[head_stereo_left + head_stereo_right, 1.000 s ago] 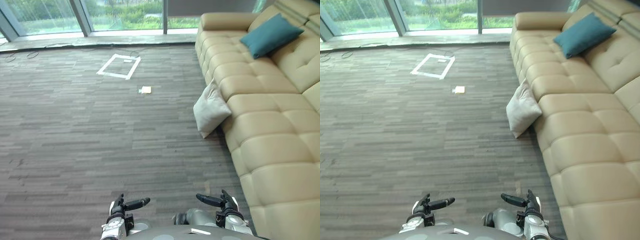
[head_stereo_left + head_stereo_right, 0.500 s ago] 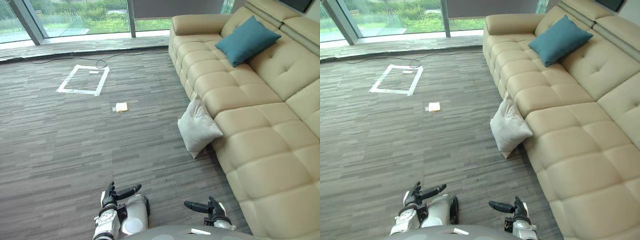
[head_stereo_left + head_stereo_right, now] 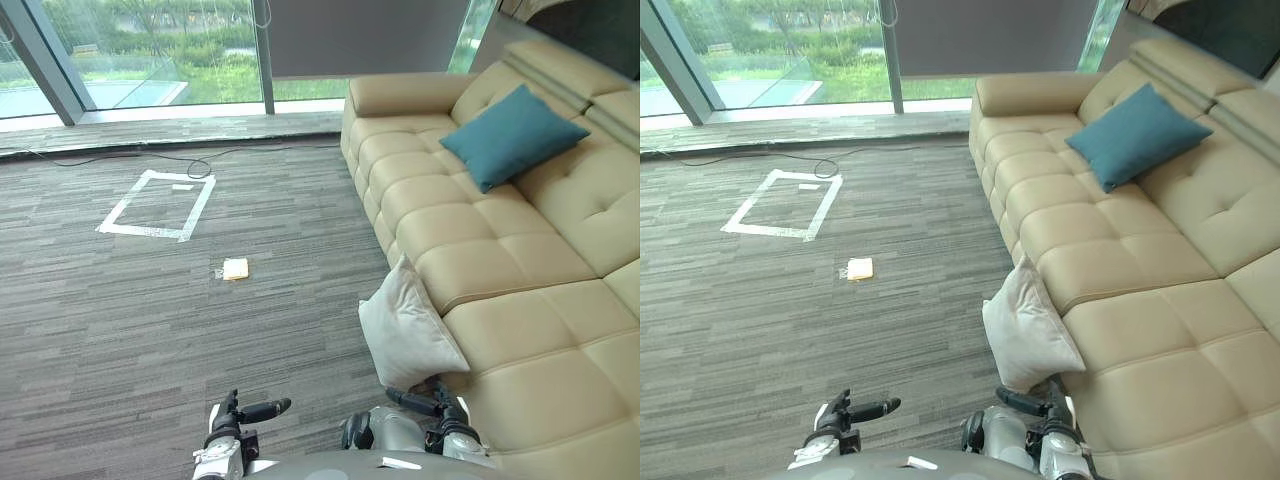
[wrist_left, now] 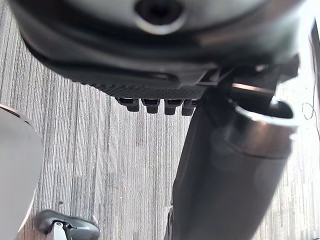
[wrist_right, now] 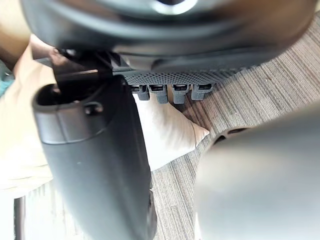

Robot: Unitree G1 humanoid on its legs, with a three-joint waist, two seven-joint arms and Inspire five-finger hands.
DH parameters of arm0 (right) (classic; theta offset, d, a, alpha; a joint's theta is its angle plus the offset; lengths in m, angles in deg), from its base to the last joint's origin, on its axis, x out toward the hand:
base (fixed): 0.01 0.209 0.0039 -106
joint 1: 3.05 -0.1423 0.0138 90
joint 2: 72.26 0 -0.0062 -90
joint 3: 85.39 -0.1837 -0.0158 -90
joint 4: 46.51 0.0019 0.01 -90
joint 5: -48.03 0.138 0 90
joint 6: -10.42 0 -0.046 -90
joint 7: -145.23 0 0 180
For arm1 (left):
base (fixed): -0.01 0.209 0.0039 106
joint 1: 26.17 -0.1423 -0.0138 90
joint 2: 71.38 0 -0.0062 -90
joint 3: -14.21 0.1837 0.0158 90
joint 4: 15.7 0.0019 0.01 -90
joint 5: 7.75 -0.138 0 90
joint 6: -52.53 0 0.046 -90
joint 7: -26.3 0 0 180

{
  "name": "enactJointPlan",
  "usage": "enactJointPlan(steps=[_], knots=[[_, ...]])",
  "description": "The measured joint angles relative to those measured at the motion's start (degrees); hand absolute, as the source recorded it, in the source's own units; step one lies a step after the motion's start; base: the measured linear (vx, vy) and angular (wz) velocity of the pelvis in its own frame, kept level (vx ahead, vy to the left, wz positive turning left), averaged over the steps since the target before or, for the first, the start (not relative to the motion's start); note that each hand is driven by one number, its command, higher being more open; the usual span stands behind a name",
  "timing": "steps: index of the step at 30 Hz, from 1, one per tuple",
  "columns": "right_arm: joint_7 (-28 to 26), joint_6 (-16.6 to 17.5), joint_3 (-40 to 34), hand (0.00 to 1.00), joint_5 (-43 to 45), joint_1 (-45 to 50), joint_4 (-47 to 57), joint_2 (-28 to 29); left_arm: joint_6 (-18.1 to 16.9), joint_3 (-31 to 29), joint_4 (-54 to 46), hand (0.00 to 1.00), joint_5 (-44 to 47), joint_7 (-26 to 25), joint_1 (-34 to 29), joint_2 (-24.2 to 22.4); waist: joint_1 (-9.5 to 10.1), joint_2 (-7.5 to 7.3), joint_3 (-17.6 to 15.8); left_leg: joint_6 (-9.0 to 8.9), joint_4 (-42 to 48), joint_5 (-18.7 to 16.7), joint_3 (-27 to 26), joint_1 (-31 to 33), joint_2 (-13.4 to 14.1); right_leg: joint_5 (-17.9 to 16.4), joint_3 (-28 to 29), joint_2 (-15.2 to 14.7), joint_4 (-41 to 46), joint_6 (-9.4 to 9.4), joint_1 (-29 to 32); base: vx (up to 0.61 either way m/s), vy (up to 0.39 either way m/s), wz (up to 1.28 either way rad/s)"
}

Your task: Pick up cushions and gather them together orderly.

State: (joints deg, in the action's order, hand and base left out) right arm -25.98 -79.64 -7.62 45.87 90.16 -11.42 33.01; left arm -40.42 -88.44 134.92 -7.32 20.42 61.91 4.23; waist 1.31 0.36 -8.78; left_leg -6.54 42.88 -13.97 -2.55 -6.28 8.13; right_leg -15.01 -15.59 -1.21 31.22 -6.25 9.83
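Observation:
A cream cushion [image 3: 410, 330] stands on the carpet, leaning against the front of the beige sofa [image 3: 520, 330]; it also shows past my right hand's fingers [image 5: 170, 92] as a pale cushion [image 5: 167, 135]. A teal cushion [image 3: 512, 135] lies tilted against the sofa's backrest farther off. My right hand [image 3: 432, 405] hangs low just in front of the cream cushion's lower corner, apart from it, fingers relaxed and empty. My left hand [image 3: 243, 415] is over bare carpet to the cushion's left, thumb out, holding nothing; its fingers [image 4: 155, 104] hang straight.
A white tape square [image 3: 155, 205] marks the carpet to the far left. A small yellow pad [image 3: 235, 269] lies between it and the sofa. Tall windows [image 3: 150, 50] run along the far wall, with a cable [image 3: 190, 162] lying before them.
The camera has moved and the whole scene has shifted: the cream cushion now sits lower in view, close to my right hand. Both hands keep the same relaxed pose.

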Motion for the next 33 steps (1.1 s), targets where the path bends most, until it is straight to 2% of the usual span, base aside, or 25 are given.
enactJointPlan(steps=[1,2,4,6,7,9,10,11,12,13,14,15,16,17,18,20,21,22,23,25,26,28,30,32,33], knots=[[0.15,-0.21,0.16,1.0,0.01,0.19,-0.1,-0.1,-0.04,-0.34,-0.32,1.0,0.02,-0.05,-0.4,-0.18,0.14,0.05,-0.15,-0.76,10.32,0.12,1.11,4.34,1.26,-0.21,0.61,1.71,-3.18,-0.35,-3.75,0.61,-0.137,-0.38],[0.3,-0.36,1.09,1.0,0.03,0.11,-0.35,0.11,-0.22,-0.68,-1.17,1.0,0.02,-0.03,-0.36,-0.17,0.21,-0.12,-0.36,-0.1,16.26,-0.48,0.5,7.38,2.06,-0.32,1.96,2.76,-5.81,-0.53,-7.59,0.51,-0.101,-0.48],[0.23,-0.43,3.21,1.0,0.06,-0.24,-1.1,0.68,-0.28,-1.22,-2.75,1.0,0.02,-0.03,-0.39,0.03,1.23,-1.56,-0.37,1.03,16.98,-2.49,-1.67,11.68,2.39,-0.33,5.75,3.45,-8.84,-0.54,-11.63,0.36,-0.011,-0.86],[0.16,-0.34,3.46,1.0,0.06,-0.43,-1.06,1.18,-0.58,-1.31,-3.49,1.0,0.0,0.04,-0.4,-0.02,1.85,-2.26,-0.65,2.25,12.3,-4.75,-1.85,14.97,2.1,-0.51,9.19,3.52,-9.74,-0.2,-13.43,0.41,0.065,-1.19],[0.34,-0.44,3.37,1.0,0.06,-0.85,-1.04,1.34,-0.81,-1.33,-3.69,1.0,0.04,0.0,-0.02,-0.17,1.88,-2.09,-0.9,2.37,7.44,-6.25,0.13,18.11,1.25,-0.96,12.61,3.36,-10.76,0.59,-15.12,0.47,0.174,-1.29],[0.62,-0.52,3.35,1.0,0.07,-0.72,-1.05,1.33,-0.87,-1.31,-3.62,1.0,0.05,-0.08,0.39,-0.2,2.01,-2.16,-0.93,2.24,0.77,-6.24,4.04,20.24,-0.53,-1.95,16.17,2.67,-10.84,2.12,-15.99,0.31,0.222,-1.13],[0.74,-0.53,3.39,1.0,0.06,-0.24,-0.99,1.19,-1.33,-1.02,-3.37,1.0,0.07,-0.2,0.5,-0.18,2.02,-2.12,-0.91,1.88,-4.88,-5.88,10.12,20.96,-2.95,-4.17,19.06,2.17,-9.8,3.58,-15.99,0.28,0.323,-0.85],[0.74,-0.53,3.4,1.0,0.06,-0.22,-0.99,1.18,-1.34,-1.02,-3.36,1.0,0.08,-0.21,0.5,-0.17,2.02,-2.12,-0.9,1.88,-4.94,-5.87,10.22,20.96,-2.99,-4.23,19.11,2.17,-9.75,3.63,-15.96,0.36,0.447,-1.23],[0.95,-0.56,4.73,1.0,0.04,0.53,-0.85,0.07,-1.78,-0.82,-2.91,1.0,0.5,-0.54,0.2,-0.49,2.51,-1.35,-0.18,1.57,-8.53,-4.04,15.76,21.11,-4.84,-8.95,23.56,2.19,-4.48,6.12,-14.73,0.4,0.482,-1.17],[1.12,-0.71,4.61,1.0,0.04,0.96,-1.36,0.32,-1.65,-1.19,-2.85,1.0,1.66,-0.47,0.31,-0.09,3.09,-1.33,-0.14,0.31,-5.77,-2.85,14.04,20.87,-5.34,-11.32,26.35,1.67,-1.64,7.31,-14.49,0.36,0.387,-1.4],[1.18,-1.0,4.62,1.0,0.04,1.37,-1.61,0.77,-1.66,-1.1,-2.64,1.0,1.58,-0.58,0.32,0.72,3.27,-3.1,0.62,1.18,-5.26,-3.94,11.9,20.59,-6.15,-11.74,28.3,0.35,-0.37,7.98,-13.8,0.29,0.273,-0.79],[1.18,-1.03,4.63,1.0,0.03,1.53,-1.69,1.01,-1.67,-1.09,-2.47,1.0,1.58,-0.66,0.32,1.01,3.26,-3.72,0.97,1.51,-5.19,-4.16,11.0,20.44,-6.27,-11.64,28.92,-0.07,-0.01,8.13,-13.44,0.28,0.24,-0.79],[0.97,-1.09,4.99,1.0,0.01,2.08,-1.81,1.6,-1.83,-1.13,-1.7,1.0,1.66,-0.95,0.44,1.79,3.25,-5.04,1.89,2.65,-4.97,-4.93,8.03,20.21,-6.63,-10.43,30.83,-1.37,1.24,9.4,-12.03,0.3,0.302,-0.85],[0.81,-1.18,4.99,1.0,0.0,1.92,-2.04,1.58,-1.74,-1.14,-1.18,1.0,1.66,-1.16,0.66,1.9,3.26,-5.08,1.89,3.52,-4.99,-5.4,5.94,19.3,-6.37,-8.63,31.34,-1.94,1.73,9.85,-11.4,0.27,0.296,-0.93],[0.69,-1.23,5.0,1.0,-0.01,1.82,-2.09,1.5,-1.63,-1.18,-0.93,1.0,1.68,-1.24,0.67,1.91,3.3,-5.05,1.88,3.87,-5.64,-5.59,4.7,18.38,-6.16,-7.51,30.88,-2.42,2.01,10.27,-11.09,0.21,0.261,-0.85],[0.49,-1.21,5.02,1.0,-0.03,1.43,-2.15,1.23,-1.5,-1.26,-0.67,1.0,1.76,-1.52,0.55,1.87,3.47,-4.58,1.65,4.8,-8.88,-5.96,1.18,14.45,-5.09,-4.04,25.15,-4.37,3.48,10.74,-10.41,0.18,0.217,-0.91],[0.51,-1.07,5.03,1.0,-0.06,0.98,-2.11,1.07,-1.49,-1.24,-0.33,1.0,1.7,-1.65,0.25,1.81,3.59,-3.68,1.68,5.21,-11.83,-5.96,-1.36,11.04,-3.71,-3.44,16.29,-6.6,3.63,10.17,-10.06,0.16,0.169,-0.83],[0.51,-1.04,5.04,1.0,-0.07,0.89,-2.08,1.07,-1.48,-1.24,-0.17,1.0,1.7,-1.65,0.2,1.8,3.58,-3.53,1.77,5.22,-12.25,-5.96,-1.75,10.54,-3.42,-3.63,14.59,-6.79,3.44,9.94,-10.02,0.13,0.108,-1.11],[0.52,-0.81,5.43,1.0,-0.1,0.5,-1.86,1.22,-1.44,-1.17,0.64,1.0,1.65,-1.62,0.02,1.64,3.5,-2.58,2.24,5.25,-15.09,-5.94,-3.98,7.97,-1.98,-4.09,6.85,-6.94,1.36,9.09,-9.96,0.1,0.037,-0.88],[0.54,-0.43,5.54,1.0,-0.14,0.18,-1.75,1.98,-1.43,-1.01,1.26,1.0,1.68,-1.47,0.04,1.33,3.51,-2.24,2.51,5.03,-17.85,-5.8,-7.23,5.53,-1.4,-2.67,-0.03,-6.61,-4.78,8.87,-9.97,0.08,-0.06,-0.91],[0.54,-0.35,5.51,1.0,-0.15,0.09,-1.79,2.27,-1.43,-0.94,1.46,1.0,1.68,-1.33,0.12,1.31,3.51,-2.35,2.56,4.87,-18.65,-5.72,-8.58,4.73,-1.69,-1.62,-1.96,-6.69,-6.82,8.71,-9.88,0.1,-0.109,-0.89],[0.55,0.03,4.3,1.0,-0.15,-0.45,-2.11,1.31,-1.29,1.97,2.99,1.0,1.52,-1.01,-0.05,0.78,2.6,-0.05,3.66,4.13,-24.77,-2.82,-11.48,1.5,-1.51,0.55,-1.87,-5.43,-11.25,8.15,-11.01,0.14,-0.108,-0.8],[0.59,0.18,4.29,1.0,-0.16,-0.59,-3.32,-0.01,-1.29,3.22,3.23,1.0,1.38,-0.65,-0.15,0.09,2.2,0.96,4.16,3.32,-28.38,-0.83,-12.59,-0.84,-1.61,1.5,-0.9,-4.47,-12.95,7.69,-11.74,0.17,-0.104,-0.37],[0.61,0.23,4.14,1.0,-0.16,-0.67,-4.74,-0.54,-1.3,3.28,3.27,1.0,1.16,-0.02,-0.35,0.23,1.67,0.55,3.92,2.62,-27.44,0.14,-12.42,-2.18,-1.24,1.49,-0.86,-4.21,-12.96,7.69,-13.52,0.16,-0.122,-0.07],[0.63,0.22,3.47,1.0,-0.15,-0.11,-5.02,-0.86,-1.32,3.12,2.94,1.0,1.17,0.13,-0.36,0.2,1.6,0.08,3.46,2.33,-23.72,0.31,-12.35,-1.84,-0.54,1.5,-0.95,-4.13,-12.96,7.68,-14.78,0.08,-0.081,0.02]])
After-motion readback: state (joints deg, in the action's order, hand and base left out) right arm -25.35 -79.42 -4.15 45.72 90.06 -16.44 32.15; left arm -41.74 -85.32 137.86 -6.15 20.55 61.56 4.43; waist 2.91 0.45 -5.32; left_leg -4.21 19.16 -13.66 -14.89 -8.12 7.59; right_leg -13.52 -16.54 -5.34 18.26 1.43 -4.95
